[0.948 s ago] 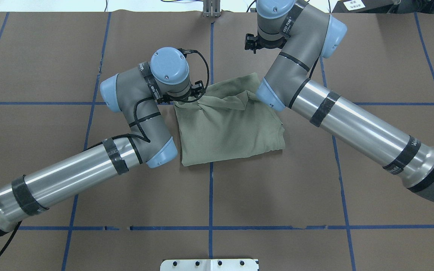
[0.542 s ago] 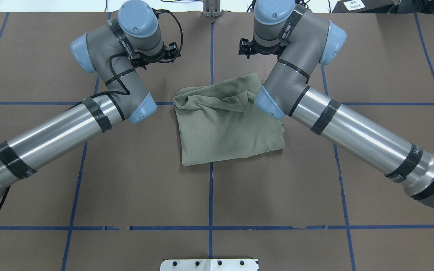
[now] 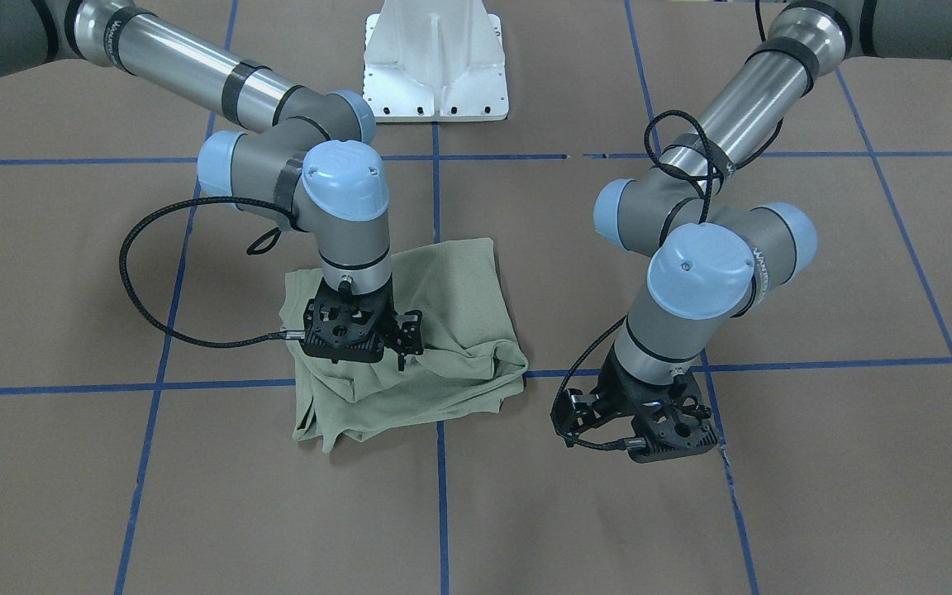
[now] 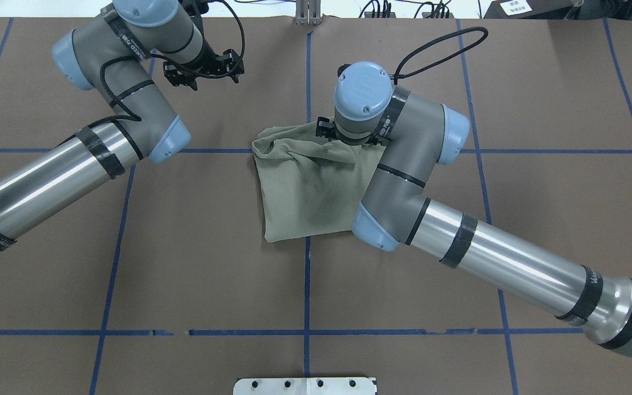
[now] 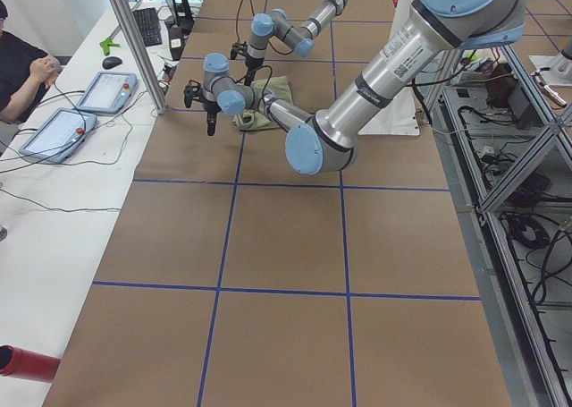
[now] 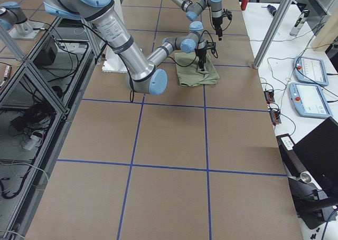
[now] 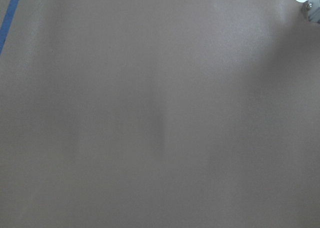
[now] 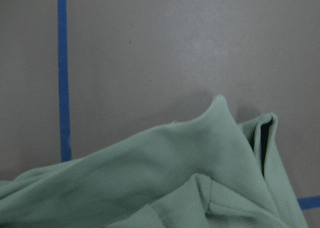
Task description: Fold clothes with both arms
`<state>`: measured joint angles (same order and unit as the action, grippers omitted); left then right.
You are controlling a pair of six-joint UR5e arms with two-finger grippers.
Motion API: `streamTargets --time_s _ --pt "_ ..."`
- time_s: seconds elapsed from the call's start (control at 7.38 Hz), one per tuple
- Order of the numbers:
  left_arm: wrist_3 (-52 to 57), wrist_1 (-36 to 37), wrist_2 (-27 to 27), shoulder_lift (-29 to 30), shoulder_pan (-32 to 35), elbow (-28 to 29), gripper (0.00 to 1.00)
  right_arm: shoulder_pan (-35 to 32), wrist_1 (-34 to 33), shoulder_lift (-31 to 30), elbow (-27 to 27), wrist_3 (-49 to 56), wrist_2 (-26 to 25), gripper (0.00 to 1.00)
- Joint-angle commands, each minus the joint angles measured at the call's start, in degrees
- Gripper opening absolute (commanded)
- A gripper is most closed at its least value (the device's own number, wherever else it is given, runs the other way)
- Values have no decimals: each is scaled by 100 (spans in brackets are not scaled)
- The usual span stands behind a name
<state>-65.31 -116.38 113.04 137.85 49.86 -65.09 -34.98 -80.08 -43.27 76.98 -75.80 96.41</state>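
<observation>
The clothes, one sage-green shirt (image 4: 305, 186), lie folded into a rough square at the table's middle, with a rumpled ridge along the far edge (image 3: 443, 364). My right gripper (image 3: 406, 351) points down at that far edge, fingers low on the cloth and apparently open; the overhead view hides it under the wrist. The right wrist view shows a bunched shirt fold (image 8: 200, 188) close below. My left gripper (image 4: 206, 77) hangs open over bare table, well to the far left of the shirt and holding nothing (image 3: 567, 421).
Brown table covering carries a grid of blue tape lines (image 4: 308, 332). The white base pedestal (image 3: 435, 66) stands at the robot's side. A person (image 5: 18, 67) sits beyond the far edge beside two pendants (image 5: 107, 89).
My left gripper left the shirt's far left corner and swung away up-left over bare table. My right gripper came from beyond the shirt's far edge down onto its far edge.
</observation>
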Motion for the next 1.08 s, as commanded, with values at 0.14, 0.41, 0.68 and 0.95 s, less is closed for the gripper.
streamTargets --time_s 0.14,0.41,0.68,0.95 --pt "19 -61 16 -48 -3 -13 100 237 10 -50 27 -1091 -473 64" --pt "19 -61 16 -48 6 -22 100 317 37 -146 88 -1462 -834 63" --pt "19 -61 16 -83 -3 -31 100 413 745 -436 124 -1893 -966 39" --pt "19 -157 16 -144 -3 -48 100 387 749 -367 124 -1947 -967 0"
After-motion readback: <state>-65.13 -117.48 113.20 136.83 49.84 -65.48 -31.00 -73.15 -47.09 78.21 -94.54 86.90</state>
